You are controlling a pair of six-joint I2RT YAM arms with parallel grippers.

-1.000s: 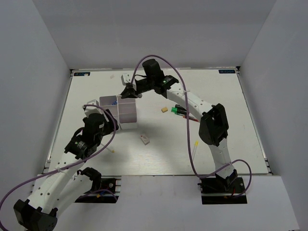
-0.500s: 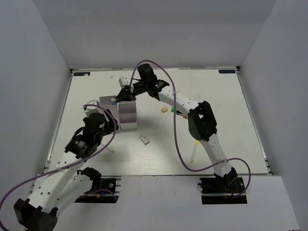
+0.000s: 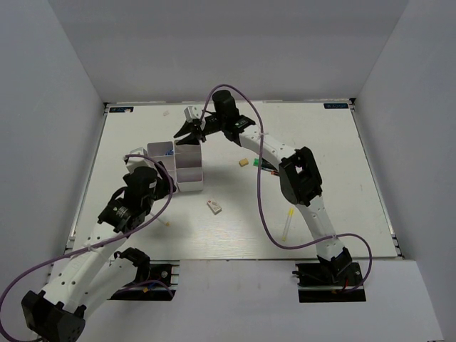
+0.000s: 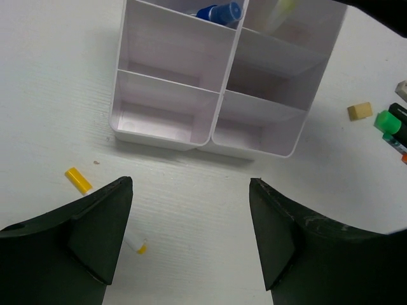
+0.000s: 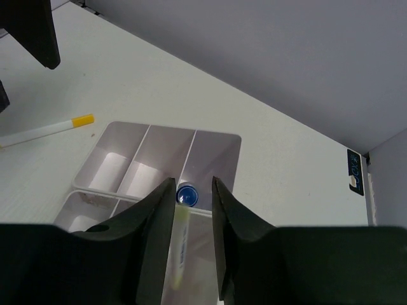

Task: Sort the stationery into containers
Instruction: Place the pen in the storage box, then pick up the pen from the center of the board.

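Observation:
The pale lilac divided tray (image 3: 189, 171) stands left of centre. My right gripper (image 3: 189, 131) hovers over its far end, jaws parted. In the right wrist view a white-yellow pen (image 5: 180, 248) stands between the fingers (image 5: 193, 185), leaning on the left one, its lower end in the tray (image 5: 146, 152). A blue-capped item (image 5: 186, 194) stands in a far compartment. My left gripper (image 4: 191, 190) is open and empty over the table just in front of the tray (image 4: 219, 95). A beige eraser (image 3: 244, 162) and green-ended highlighters (image 3: 265, 164) lie right of the tray.
A small eraser (image 3: 214, 206) lies in front of the tray. A white-yellow pen (image 3: 286, 224) lies near the right arm. A white pen with a yellow cap (image 4: 77, 180) and a yellow end lies by my left finger. White walls enclose the table.
The right gripper moved left and down over the tray's far end, then drew back up a little. The left arm has not moved.

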